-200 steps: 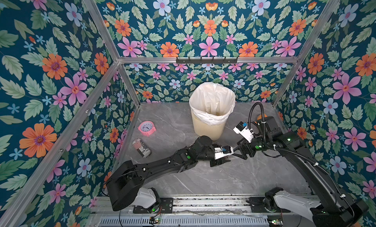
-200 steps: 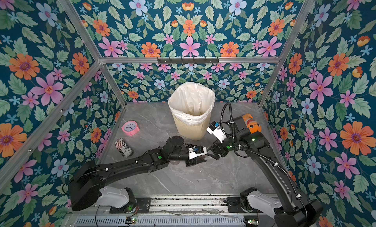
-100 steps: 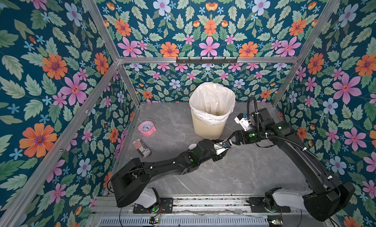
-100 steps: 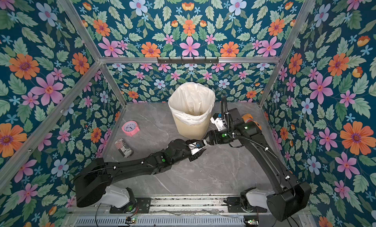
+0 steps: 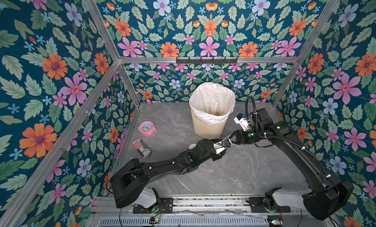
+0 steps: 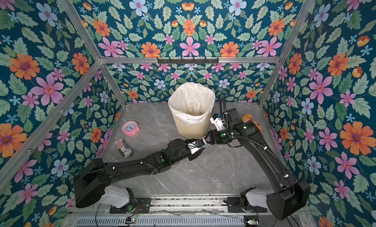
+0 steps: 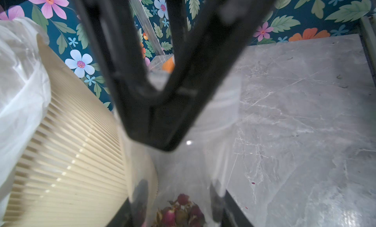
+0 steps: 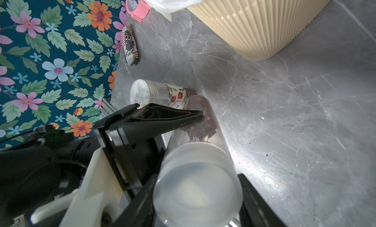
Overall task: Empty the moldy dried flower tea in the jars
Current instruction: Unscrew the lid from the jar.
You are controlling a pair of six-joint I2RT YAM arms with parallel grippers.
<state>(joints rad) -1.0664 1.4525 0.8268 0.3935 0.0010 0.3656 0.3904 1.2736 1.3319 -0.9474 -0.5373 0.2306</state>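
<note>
Clear jar: a smooth, see-through plastic cylinder (image 8: 205, 140) at 6 o'clock of the bin, close to its base and between the two grippers.
Clear jar axis: its long axis runs from about 8 o'clock to about 2 o'clock in the top views. The base points to 8 and the capped end to 2.
Clear lid: a frosted round cap (image 8: 197, 187), on the jar and facing the right wrist camera.
Tea: a dark red-brown, crumbly heap of dried buds (image 7: 179, 212), bunched at the jar's base end.
Left gripper: black, flat-fingered (image 5: 220, 148), clamped across the clear jar's body near the tea.
Right gripper: black (image 5: 232, 139), closed around the clear lid, one finger on each side of it.
Labelled jar: a clear cylinder with a white, red-marked paper band (image 8: 162, 94), lying on its side on the table. It is well below the clear jar's base, which is held up in the air; they do not touch.
Labelled jar axis: roughly 9 to 3 o'clock, with its white disc lid (image 8: 140, 91) toward 9. Dark tea shows at the other end.
Bin: a cream, finely ribbed, tapered tub (image 5: 209, 128) standing upright.
Liner: a thin, crinkled white plastic bag (image 5: 211, 101) folded over the bin's rim.
Clock: pink and round-faced (image 5: 146, 128), at 9 o'clock of the bin.
Can: black-and-white patterned (image 5: 141, 147), lying on its side at 8 o'clock of the bin.
Table: a grey, marble-veined, glossy top (image 5: 234, 173).
</note>
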